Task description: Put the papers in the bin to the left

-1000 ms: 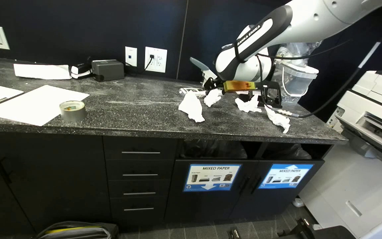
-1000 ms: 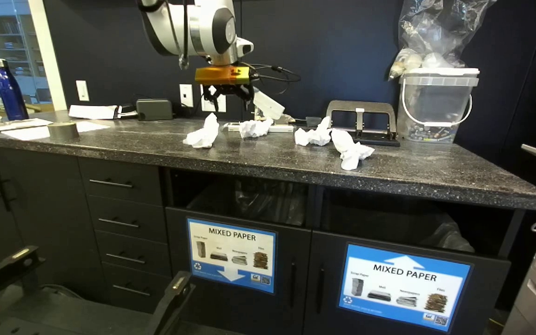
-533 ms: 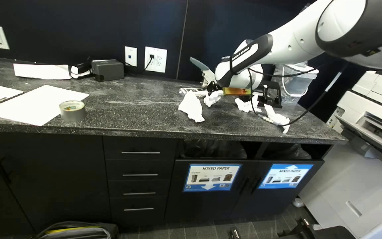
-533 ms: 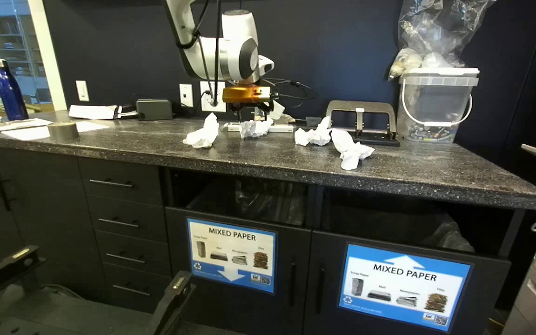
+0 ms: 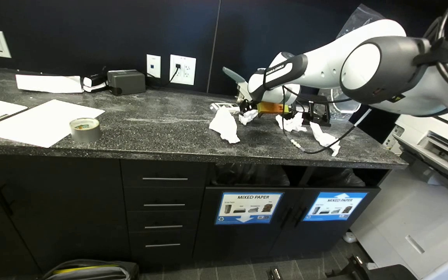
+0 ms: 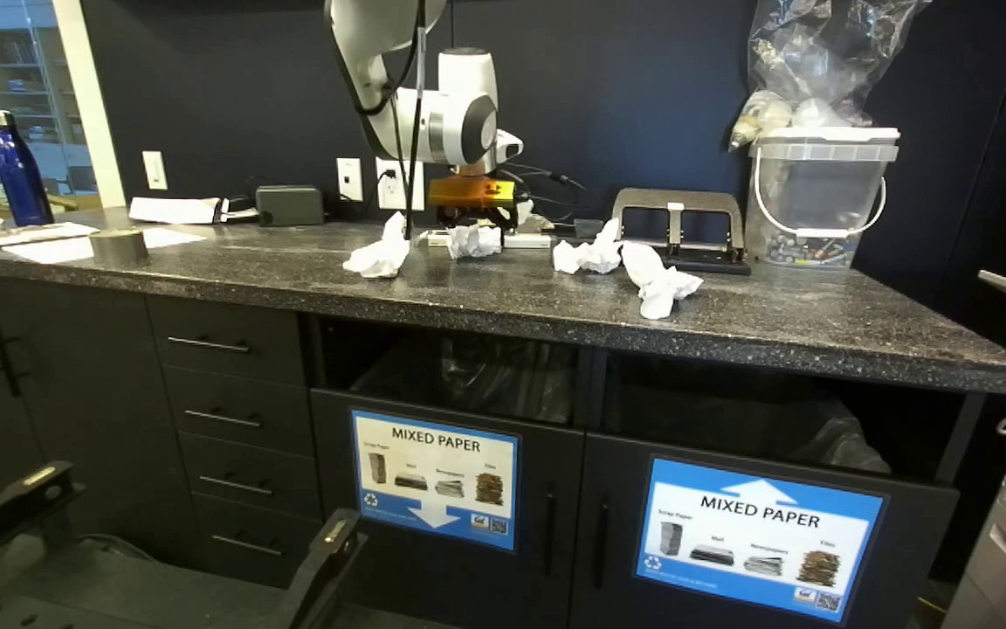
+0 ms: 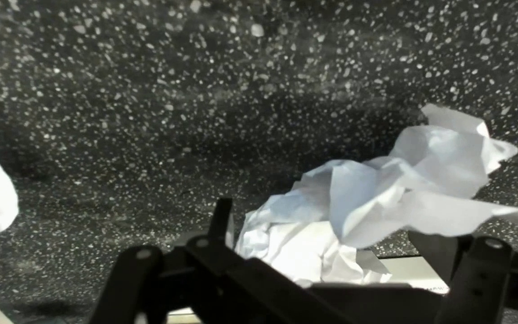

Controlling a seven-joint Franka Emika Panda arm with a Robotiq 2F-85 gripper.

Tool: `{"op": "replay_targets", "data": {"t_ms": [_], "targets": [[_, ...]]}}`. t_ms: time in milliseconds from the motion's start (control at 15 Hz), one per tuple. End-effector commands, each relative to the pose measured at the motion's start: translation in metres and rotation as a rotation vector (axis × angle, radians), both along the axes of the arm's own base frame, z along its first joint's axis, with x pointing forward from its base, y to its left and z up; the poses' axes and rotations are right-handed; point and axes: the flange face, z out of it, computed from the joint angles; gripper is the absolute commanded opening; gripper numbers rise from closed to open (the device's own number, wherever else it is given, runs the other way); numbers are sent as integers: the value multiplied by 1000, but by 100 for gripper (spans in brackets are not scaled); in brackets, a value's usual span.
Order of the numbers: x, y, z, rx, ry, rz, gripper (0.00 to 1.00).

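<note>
Navy wall (image 5: 99, 35) (seamed), speckled counter (image 5: 161, 134), drawers (image 5: 165, 217)

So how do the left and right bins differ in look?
The left bin carries a down-arrow sign; the right bin carries an up-arrow sign. The left bin's sign is mostly white at the top; the right bin's has a broad blue band there. Both bins have dark fronts and MIXED PAPER signs.

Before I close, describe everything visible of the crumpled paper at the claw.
The crumpled paper is white, looks thin and deeply wrinkled, with bluish shaded folds and ragged flaps. It lies in a clump on the dark speckled counter, second from left of four in both exterior views. In the wrist view the open claw seems to straddle its lower part; contact isn't clear.
</note>
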Motion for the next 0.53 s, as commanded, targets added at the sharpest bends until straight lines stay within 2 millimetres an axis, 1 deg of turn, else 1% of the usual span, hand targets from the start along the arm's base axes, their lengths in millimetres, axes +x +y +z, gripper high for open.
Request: {"op": "replay_targets", "data": {"t_ms": [0, 333, 467], "targets": [[19, -2, 1, 25, 22, 19, 100], [18, -4, -21, 22, 130, 28, 100], [18, -5, -28, 20, 141, 22, 100]]}}
